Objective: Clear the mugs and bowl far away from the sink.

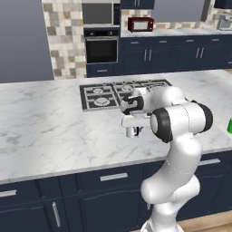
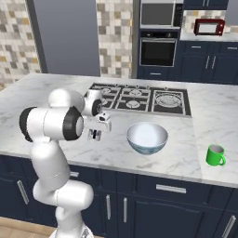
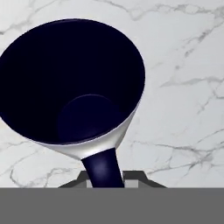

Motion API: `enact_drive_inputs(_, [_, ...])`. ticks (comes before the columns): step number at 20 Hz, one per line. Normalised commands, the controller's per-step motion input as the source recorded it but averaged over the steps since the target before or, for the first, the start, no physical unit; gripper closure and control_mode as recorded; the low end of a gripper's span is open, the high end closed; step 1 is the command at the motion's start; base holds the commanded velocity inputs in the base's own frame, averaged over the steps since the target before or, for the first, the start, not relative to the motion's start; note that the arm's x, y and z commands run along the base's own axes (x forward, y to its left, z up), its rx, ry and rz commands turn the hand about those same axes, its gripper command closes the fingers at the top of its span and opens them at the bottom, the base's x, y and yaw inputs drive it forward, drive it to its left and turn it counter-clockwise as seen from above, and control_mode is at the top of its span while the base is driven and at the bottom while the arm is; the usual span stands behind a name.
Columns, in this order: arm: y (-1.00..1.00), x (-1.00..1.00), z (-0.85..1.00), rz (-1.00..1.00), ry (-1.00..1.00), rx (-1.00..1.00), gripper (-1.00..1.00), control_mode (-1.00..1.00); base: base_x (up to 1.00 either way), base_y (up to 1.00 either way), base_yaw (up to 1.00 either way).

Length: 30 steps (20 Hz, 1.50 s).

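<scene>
The white marble counter (image 2: 195, 153) carries everything, with a black gas cooktop (image 2: 139, 99) set toward its back edge. No brand, label or writing can be read on anything in view.

In the right base view, the pale blue-white glassy bowl (image 2: 147, 137) sits near the front edge of the counter, in front of the cooktop. The bright green mug (image 2: 215, 155) stands well to the right of the bowl, close to the front edge, its handle toward the right.

The grey-white mug (image 3: 74, 83), dark navy inside, appears in the hand view from above over bare marble; its navy handle (image 3: 103, 168) runs down between the fingers. The claw (image 2: 95, 135) hangs low over the counter, left of the bowl and in front of the cooktop's left end, pinched closed on that handle.
</scene>
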Motion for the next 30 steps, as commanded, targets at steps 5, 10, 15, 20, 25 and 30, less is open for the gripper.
enact_drive_inputs(5, [-0.12, 0.46, -0.60, -0.43, 0.00, -0.13, 1.00, -1.00, 0.00, 0.00, 0.00])
enact_drive_inputs(10, [0.01, -0.09, -0.58, -0.30, -0.02, -0.05, 1.00, -1.00, 0.00, 0.00, 0.00])
enact_drive_inputs(15, [0.39, -0.38, -0.70, -0.15, -0.01, -0.07, 1.00, -1.00, 0.00, 0.00, 0.00])
enact_drive_inputs(20, [0.52, -0.35, -0.65, -0.09, 0.00, -0.04, 1.00, -1.00, 0.00, 0.00, 0.00])
enact_drive_inputs(25, [0.33, -0.21, -0.24, -0.10, -0.02, 0.00, -1.00, -1.00, 0.00, 0.00, 0.00])
enact_drive_inputs(30, [0.07, -0.13, 0.00, -0.09, -0.10, 0.00, -1.00, -1.00, 0.00, 0.00, 0.00])
